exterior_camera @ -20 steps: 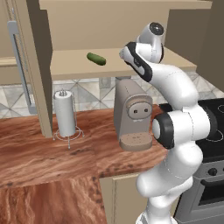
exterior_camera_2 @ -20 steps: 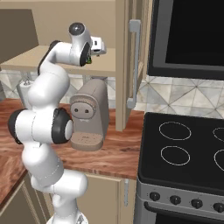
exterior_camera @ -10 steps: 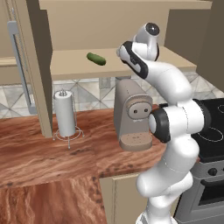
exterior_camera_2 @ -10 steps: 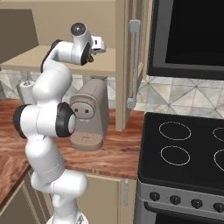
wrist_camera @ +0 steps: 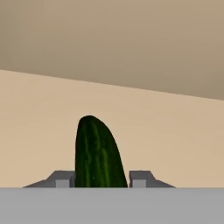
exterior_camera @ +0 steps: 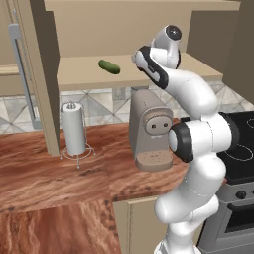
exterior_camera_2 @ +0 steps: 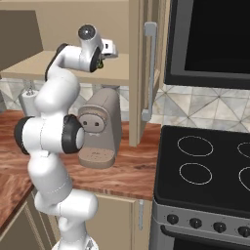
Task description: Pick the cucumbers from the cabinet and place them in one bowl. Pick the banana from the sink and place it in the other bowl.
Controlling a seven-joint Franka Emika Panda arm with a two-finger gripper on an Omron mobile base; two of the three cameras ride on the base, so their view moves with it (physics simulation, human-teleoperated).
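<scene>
Two dark green cucumbers lie in the open tan cabinet. One cucumber (exterior_camera: 109, 66) rests on the shelf (exterior_camera: 79, 79), left of my hand. The other cucumber (wrist_camera: 98, 153) stands between my fingertips in the hand view, pointing away toward the cabinet's back wall. My gripper (wrist_camera: 100, 179) is shut on its near end, with one grey finger (wrist_camera: 61, 179) on each side. From the right base view my hand (exterior_camera_2: 103, 52) reaches over the shelf at its right part. The banana, the sink and the bowls are out of view.
A beige coffee machine (exterior_camera: 149, 129) stands on the wooden counter under the shelf, with a paper towel holder (exterior_camera: 74, 129) to its left. The cabinet door (exterior_camera_2: 141, 73) with its grey bar handle hangs open on the right, beside a black stove (exterior_camera_2: 205, 166).
The jaws have closed in from wide open onto the cucumber on the shelf. The arm has hardly moved, and the other cucumber lies where it was.
</scene>
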